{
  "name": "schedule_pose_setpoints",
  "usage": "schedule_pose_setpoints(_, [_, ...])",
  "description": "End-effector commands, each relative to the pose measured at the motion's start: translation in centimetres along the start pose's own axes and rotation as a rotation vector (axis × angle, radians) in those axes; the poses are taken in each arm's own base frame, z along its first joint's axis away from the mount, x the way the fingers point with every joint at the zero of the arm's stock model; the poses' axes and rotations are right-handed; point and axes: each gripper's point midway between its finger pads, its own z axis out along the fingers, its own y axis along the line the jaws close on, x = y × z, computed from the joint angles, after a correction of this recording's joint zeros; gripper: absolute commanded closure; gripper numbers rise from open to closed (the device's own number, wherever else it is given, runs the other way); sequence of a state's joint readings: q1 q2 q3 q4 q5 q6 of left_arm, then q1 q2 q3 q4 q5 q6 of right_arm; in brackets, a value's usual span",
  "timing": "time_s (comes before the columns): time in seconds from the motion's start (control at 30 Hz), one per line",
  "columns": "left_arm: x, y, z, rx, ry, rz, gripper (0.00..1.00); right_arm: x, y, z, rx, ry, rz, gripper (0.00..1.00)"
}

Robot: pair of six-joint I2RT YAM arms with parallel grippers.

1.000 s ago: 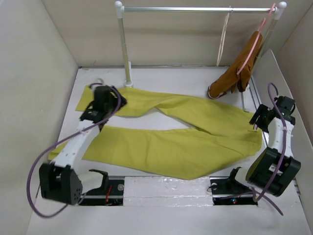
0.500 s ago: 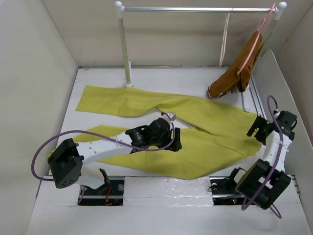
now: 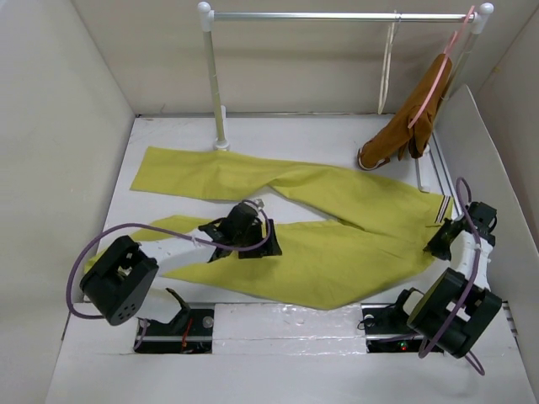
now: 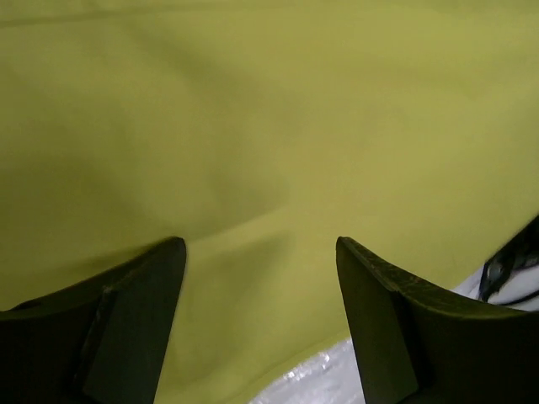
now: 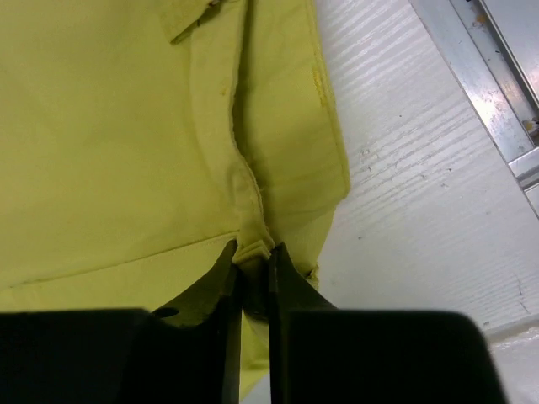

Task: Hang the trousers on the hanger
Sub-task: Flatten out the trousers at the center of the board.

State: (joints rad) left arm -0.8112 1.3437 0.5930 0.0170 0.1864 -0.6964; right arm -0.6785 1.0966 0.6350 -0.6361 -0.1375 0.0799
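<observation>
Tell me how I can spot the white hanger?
Find the long metal rail at the back. Near its right end hangs the hanger, a thin cream-white loop. It is bare, unlike the pink hanger beside it, which carries a rust-brown garment.

Trousers: long yellow-green cloth trousers, plain, one even shade over both legs.
Waistband: yellow-green waistband, short patch of dark and white stripes.
Hanger: thin cream-white rod hanger, unmarked.
Second hanger: slim pink hanger.
Small garment: rust-brown cloth garment, plain.
Rail: silver metal rail on white posts.
Table: white table top, finely ribbed white in my right wrist view.
My left gripper: matt black fingers.
My right gripper: black fingers, same finish.
Cables: purple cables on my arms.
Walls: pale beige walls.
</observation>
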Motion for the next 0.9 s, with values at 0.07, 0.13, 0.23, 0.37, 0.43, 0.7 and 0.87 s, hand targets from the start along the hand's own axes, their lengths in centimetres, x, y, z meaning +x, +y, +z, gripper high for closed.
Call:
schedule_pose_setpoints(0.07, [-1.2,5.9,1.0,-0.049,-0.012,-0.195,0.32,-1.8,1.5,0.2,-0.050,-0.064,-0.042,1.00])
schedule_pose_setpoints(0.13, [-2.9,7.9,0.5,-0.081,-0.064,-0.262,0.33,-2.8,2.9,-1.8,-0.078,-0.105,-0.110,1.00])
schedule_pose_setpoints(0.23, [-5.4,9.1,-0.8,-0.119,-0.152,-0.321,0.33,-4.4,5.1,-7.1,-0.139,-0.188,-0.180,1.00])
schedule_pose_setpoints(0.37, [-9.1,10.2,-2.9,-0.169,-0.283,-0.348,0.33,-2.6,8.8,-13.1,-0.239,-0.182,-0.267,1.00])
schedule_pose_setpoints(0.43, [-10.9,10.8,-3.9,-0.176,-0.317,-0.375,0.33,-3.8,10.2,-15.6,-0.306,-0.264,-0.236,1.00])
schedule_pose_setpoints(0.7, [-13.0,12.2,-3.1,-0.244,-0.316,-0.372,0.33,-12.2,13.7,-3.0,-0.264,-0.123,-0.237,1.00])
schedule_pose_setpoints(0.87, [-13.1,12.1,-4.5,-0.262,-0.330,-0.347,0.32,-15.0,12.8,0.2,-0.109,-0.035,-0.321,0.58])
